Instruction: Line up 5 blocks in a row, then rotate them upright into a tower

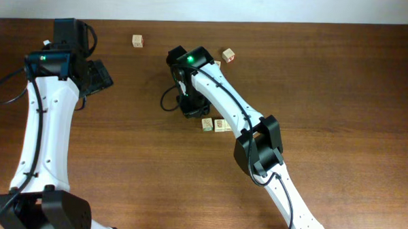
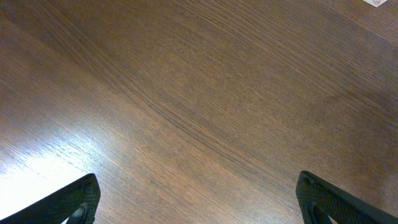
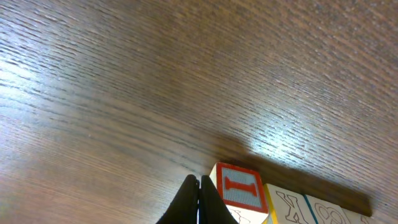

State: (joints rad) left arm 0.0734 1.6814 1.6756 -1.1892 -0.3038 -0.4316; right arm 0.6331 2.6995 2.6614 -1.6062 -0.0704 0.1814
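**Closed fingers at the row's end: watch for a shove instead of a turn**

Your right gripper (image 3: 198, 185) has its fingers pressed together with nothing between them. It sits low on the left side of the end block (image 3: 241, 190), the one with the red letter. Whether the fingers touch that block or stand just beside it can't be told.

That block heads the row of blocks (image 1: 217, 125) near the middle of the table (image 1: 340, 99), and only a small gap parts it from the next block. This is your main risk. A sideways nudge could push the whole row to the right rather than spin one cube, and a turning corner could catch the next block and drag it. With no grip on the block, it could also slide or tip.

You have bare wood to the left of the row and on its far side. Two loose cubes lie further off, the far-left block (image 1: 137, 41) and the far-right block (image 1: 228, 56), both close to the table's far edge. Your left gripper (image 2: 196, 180) hangs wide apart and empty, well away at the left.
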